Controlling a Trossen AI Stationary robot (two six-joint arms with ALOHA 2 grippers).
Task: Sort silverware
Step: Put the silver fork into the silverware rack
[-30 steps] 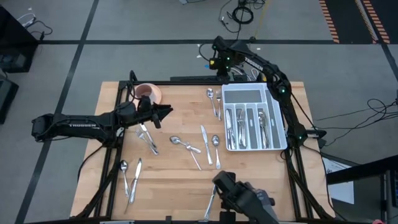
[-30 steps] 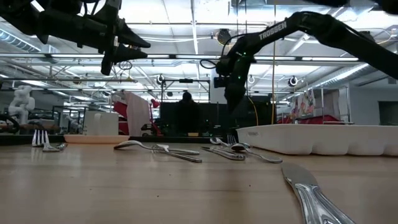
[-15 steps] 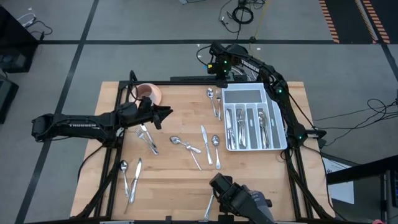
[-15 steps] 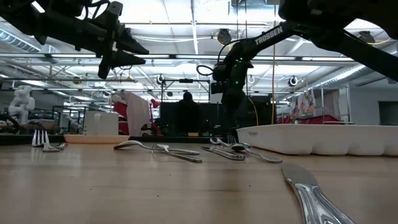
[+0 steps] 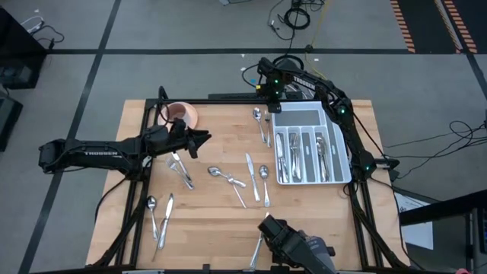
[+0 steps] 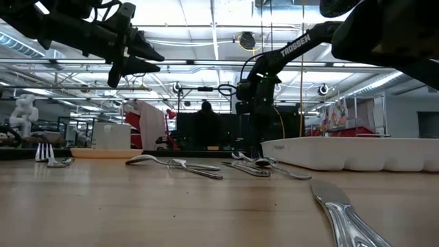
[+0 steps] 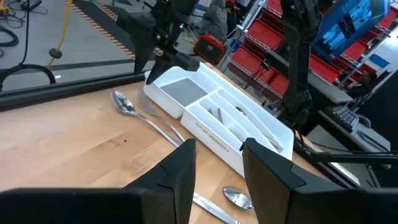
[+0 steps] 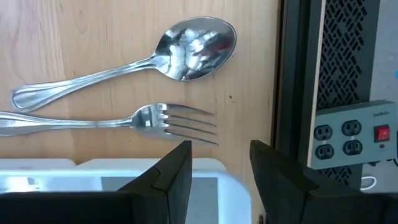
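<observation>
Your right gripper (image 8: 214,165) hangs part open and empty over the tray's (image 8: 93,168) far corner. Just ahead lie a fork (image 8: 124,121) and spoon (image 8: 186,46), side by side: stiff, light, slippery. Pinch the fork's handle across its narrow width. Your left gripper (image 7: 217,165) waits, also empty.
</observation>
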